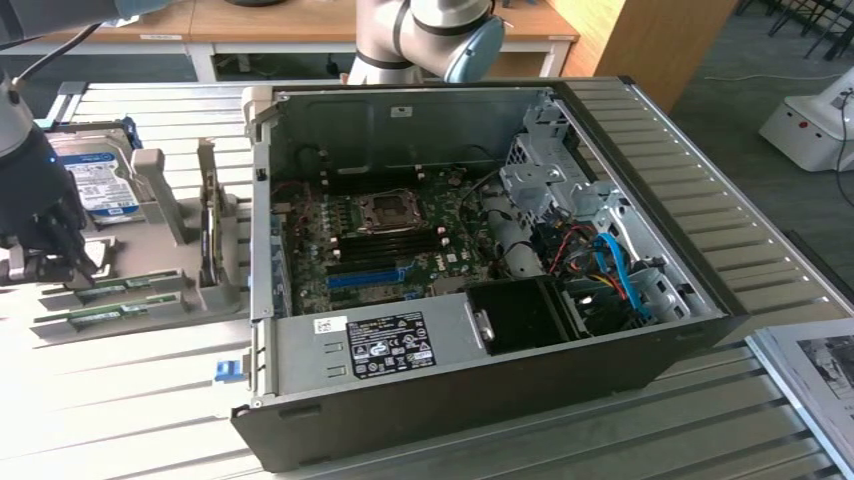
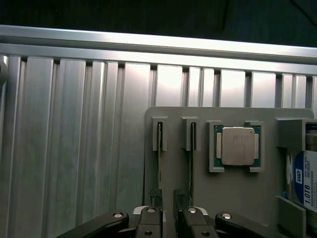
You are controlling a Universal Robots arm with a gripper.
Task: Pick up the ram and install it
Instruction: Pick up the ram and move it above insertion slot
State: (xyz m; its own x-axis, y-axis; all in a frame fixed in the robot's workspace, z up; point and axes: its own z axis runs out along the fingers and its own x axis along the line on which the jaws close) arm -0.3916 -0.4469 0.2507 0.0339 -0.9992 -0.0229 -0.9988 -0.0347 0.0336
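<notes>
Tabletop: we see a ribbed metal tabletop (image 1: 134,420) that carries everything.
Computer case: the computer case (image 1: 441,400) lies open on its side toward the exterior view's right. The motherboard (image 1: 387,240) faces up inside it.
Arm: the arm (image 1: 427,35) rises behind the case and reaches over to the exterior view's left.
Holder: a grey holder (image 2: 237,198) sits beside the case on that left side and keeps the loose parts.
Hard drive: a hard drive (image 1: 104,180) stands at one end of the holder.
Card: a taller card (image 1: 210,225) stands upright in the holder, on the side next to the case.
Chip: a square processor (image 2: 237,146) rests in its own pocket, just beside the two narrow slots.
Ram: the ram stick (image 2: 160,148) stands on edge in one narrow slot. A second ram stick (image 2: 191,148) stands in the slot next to it, and the two are parallel and apart.
Fingers: the fingers (image 2: 181,197) are released, with a gap between them and nothing in it. They hang over the near ends of the two sticks.
Relation: each stick's long axis runs straight out ahead of the fingers, so the fingers face its flat sides. We cannot tell which stick the gap lines up with.
Progress: we judge the pick not yet made, since both sticks sit in the holder, well apart from the case.
</notes>
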